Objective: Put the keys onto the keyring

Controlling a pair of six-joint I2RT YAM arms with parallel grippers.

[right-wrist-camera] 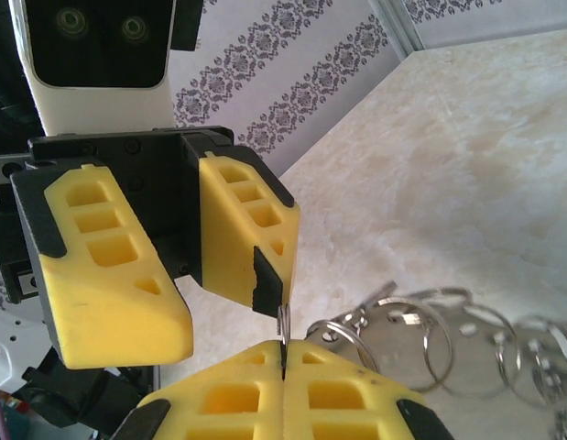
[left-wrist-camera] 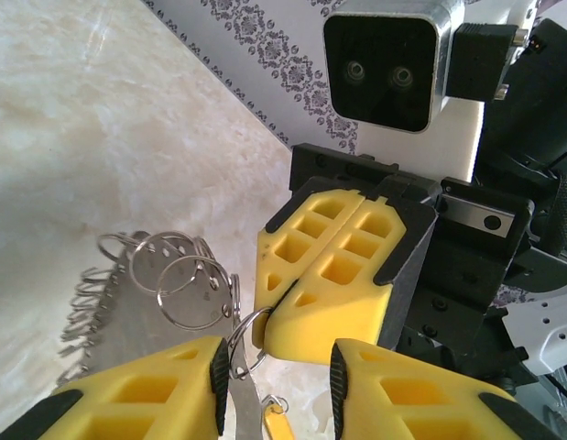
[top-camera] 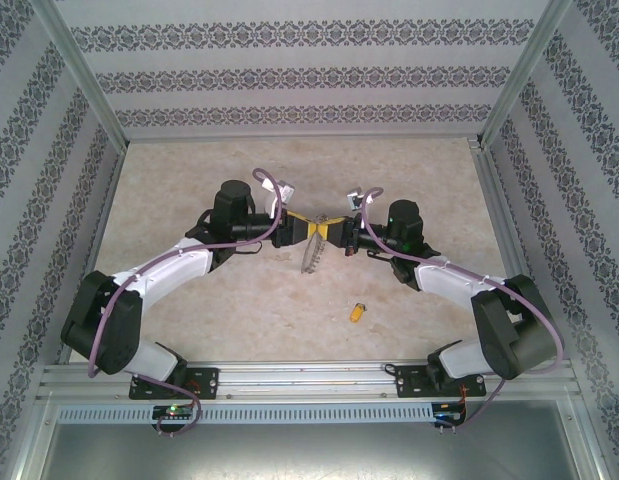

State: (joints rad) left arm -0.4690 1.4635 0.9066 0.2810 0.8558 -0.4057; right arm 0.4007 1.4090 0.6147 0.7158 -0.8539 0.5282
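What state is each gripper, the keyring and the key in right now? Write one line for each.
left gripper: open, fingers apart, one pad beside the keyring.
right gripper: shut on a thin loop of the keyring.
keyring: lifted off the table, hanging between the two grippers, no key seen on it.
key: lying loose on the table, not on the keyring.

Mid-table: left gripper (top-camera: 307,230) and right gripper (top-camera: 331,232) meet tip to tip, barring passage between | keyring (top-camera: 311,256) hangs from them, pinched in the right's closed fingers; left's fingers parted | one key (top-camera: 358,312) lies on the near table (top-camera: 239,320) | far tabletop open up to the walls (top-camera: 289,75)
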